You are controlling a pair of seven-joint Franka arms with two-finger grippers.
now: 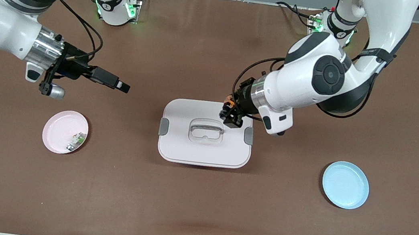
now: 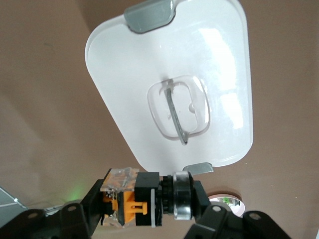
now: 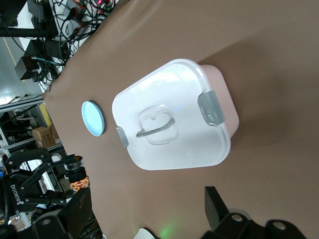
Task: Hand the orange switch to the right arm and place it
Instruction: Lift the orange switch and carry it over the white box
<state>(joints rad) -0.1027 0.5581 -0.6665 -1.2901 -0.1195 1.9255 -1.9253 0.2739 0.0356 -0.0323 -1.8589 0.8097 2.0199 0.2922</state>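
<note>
Handover staging: left gripper (image 1: pixel 230 116) pinches the orange switch (image 2: pixel 144 199) over the lidded box (image 1: pixel 177 145), presenting it clear of the table, while right gripper (image 1: pixel 117 83) waits with jaws wide.

You see the brown table (image 1: pixel 198 205) carrying a white lidded box (image 1: pixel 205 138); toward the right arm's end from it a pink plate (image 1: pixel 60 127), toward the left arm's end a blue plate (image 1: pixel 345 185).

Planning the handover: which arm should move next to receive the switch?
Right. Its claw is open and empty, while the left claw grips the switch over the box.
</note>
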